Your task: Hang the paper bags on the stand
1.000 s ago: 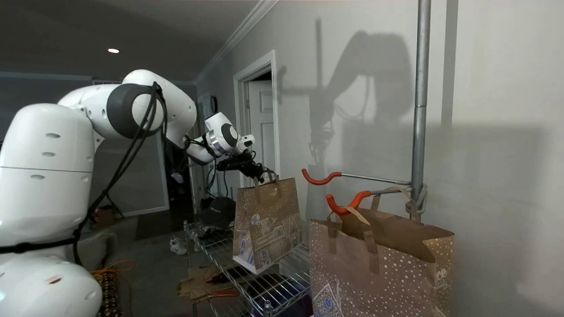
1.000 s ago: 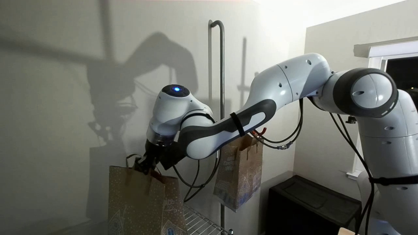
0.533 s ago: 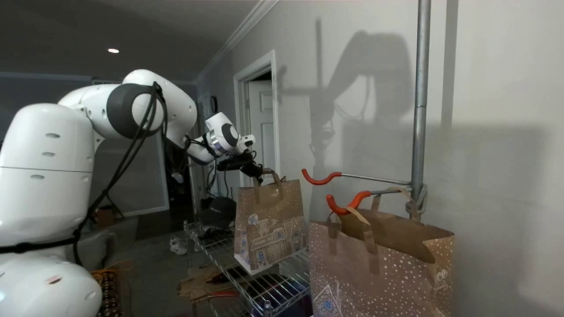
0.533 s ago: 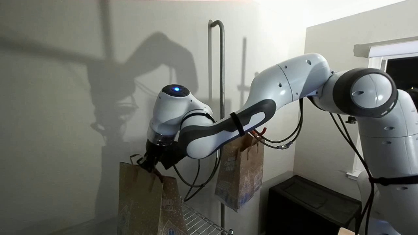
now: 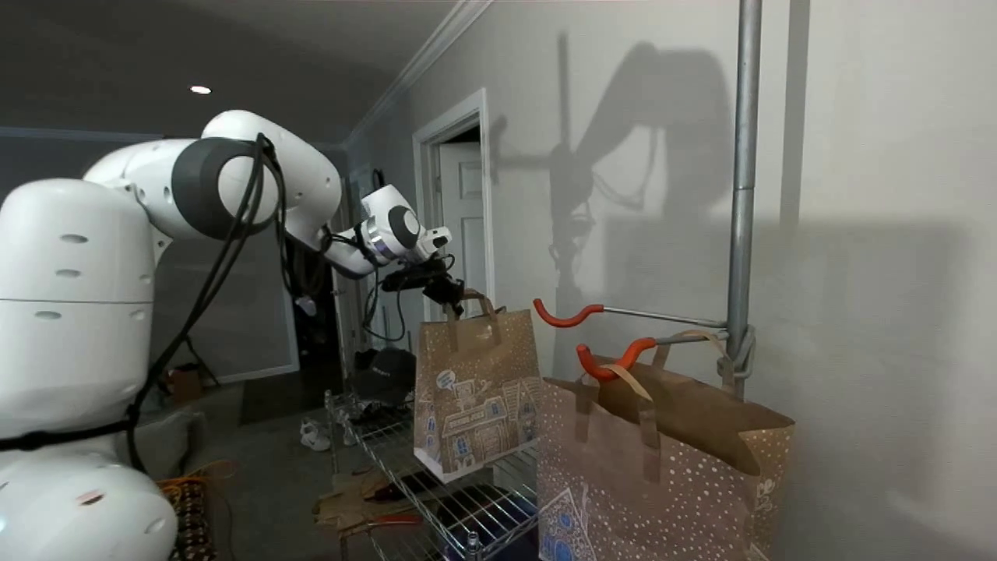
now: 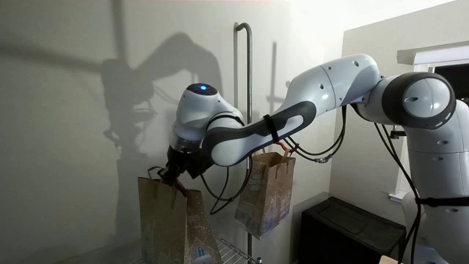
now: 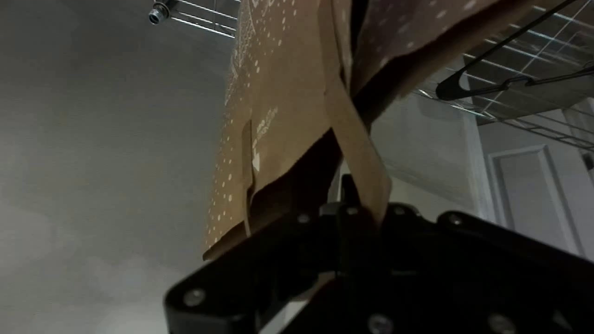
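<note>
My gripper [image 5: 454, 310] [image 6: 167, 180] is shut on the handle [image 7: 355, 148] of a brown paper bag [image 5: 477, 397] [image 6: 163, 220] [image 7: 287, 79]. From the jaws this bag hangs over the wire rack; whether its base touches the rack I cannot tell. Its print of pale houses faces an exterior view, and the wrist view shows white dots on its side. Another speckled paper bag [image 5: 654, 475] [image 6: 269, 190] hangs from the stand [image 5: 745, 156] [image 6: 249, 73], with handles looped over an arm with an orange hook [image 5: 615, 365]. A further orange hook [image 5: 568, 318] beside it carries nothing.
Below the held bag lies the wire rack [image 5: 436, 499] [image 6: 234, 253], with a black cap [image 5: 387, 374] on it. In the wrist view a black hanger [image 7: 452, 88] shows near the rack. A wall runs close behind the stand. A large black bin [image 6: 351, 227] stands near the window.
The jaws have closed on the handle. The arm has risen slightly and the held bag has lifted with it, swinging nearer the stand. The hung bag has shifted a little.
</note>
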You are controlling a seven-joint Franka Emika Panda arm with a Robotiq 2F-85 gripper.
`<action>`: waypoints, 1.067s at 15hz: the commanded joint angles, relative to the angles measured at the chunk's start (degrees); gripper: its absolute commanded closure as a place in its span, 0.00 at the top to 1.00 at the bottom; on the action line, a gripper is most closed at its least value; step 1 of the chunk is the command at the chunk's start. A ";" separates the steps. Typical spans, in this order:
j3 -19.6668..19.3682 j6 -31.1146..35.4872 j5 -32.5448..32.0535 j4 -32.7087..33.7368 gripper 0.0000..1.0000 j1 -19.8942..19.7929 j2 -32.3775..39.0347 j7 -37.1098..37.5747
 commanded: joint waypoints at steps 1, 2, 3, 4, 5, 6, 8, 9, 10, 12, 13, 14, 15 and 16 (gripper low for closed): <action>6.03 -1.33 10.20 -6.20 0.04 -5.52 -8.10 -15.58; 7.43 -1.68 13.22 -7.13 0.04 -6.83 -9.76 -19.96; 8.78 -3.06 15.78 -8.15 0.04 -8.24 -11.61 -24.20; 9.72 -4.73 18.29 -8.83 0.03 -9.33 -13.28 -28.46; 7.95 -6.68 20.48 -8.86 0.03 -7.82 -14.51 -32.46; 7.95 -8.67 22.10 -9.07 0.03 -8.27 -15.75 -36.38; 6.84 -11.86 25.25 -9.32 0.04 -8.91 -18.07 -44.28; 6.04 -12.83 26.89 -9.63 0.04 -9.24 -19.10 -48.17; 4.77 -14.28 28.24 -9.91 0.03 -9.92 -20.27 -52.04; 1.82 -16.45 30.62 -10.32 0.03 -11.41 -22.01 -59.64; -0.10 -17.44 31.61 -10.56 0.03 -12.44 -22.89 -63.58; -2.03 -18.31 32.84 -10.45 0.04 -13.41 -23.23 -67.28; -4.03 -19.03 33.97 -10.34 0.04 -14.41 -23.52 -70.76; -6.02 -19.87 35.22 -10.22 0.03 -15.40 -23.81 -74.28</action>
